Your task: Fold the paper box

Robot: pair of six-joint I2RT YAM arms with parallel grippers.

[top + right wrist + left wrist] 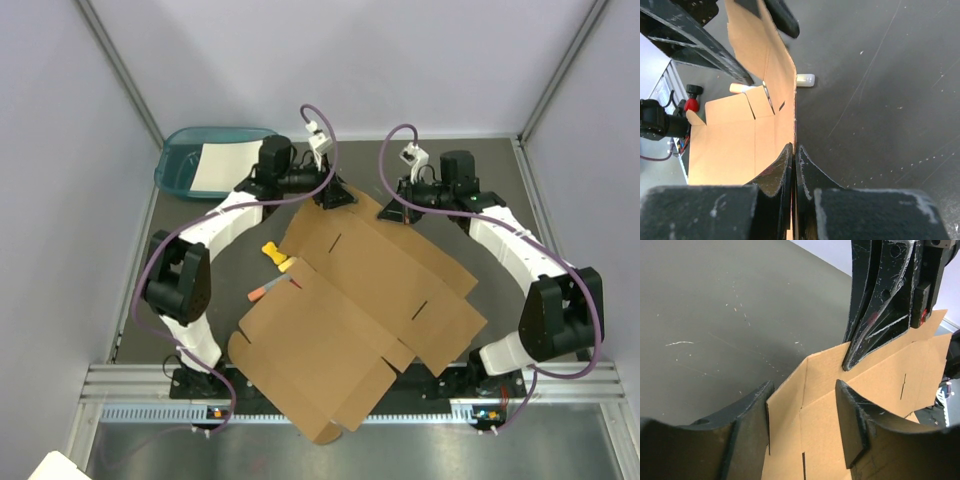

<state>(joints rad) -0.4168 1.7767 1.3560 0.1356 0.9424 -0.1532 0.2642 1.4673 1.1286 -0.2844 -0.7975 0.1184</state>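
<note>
The paper box [370,300] lies mostly flat on the dark surface [355,160], with its far edge raised. The right end effector [795,147] is clamped tight on that raised edge. The left end effector [802,390] stands part-open, its fingers straddling the far corner flap without pinching it.

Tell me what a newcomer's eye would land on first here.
The paper box, a big brown die-cut sheet, sprawls across the table's middle and over its near edge. At its far edge both arms meet: the right gripper pinches the cardboard edge, and the left gripper straddles a flap, jaws apart. A teal tray sits far left.
</note>
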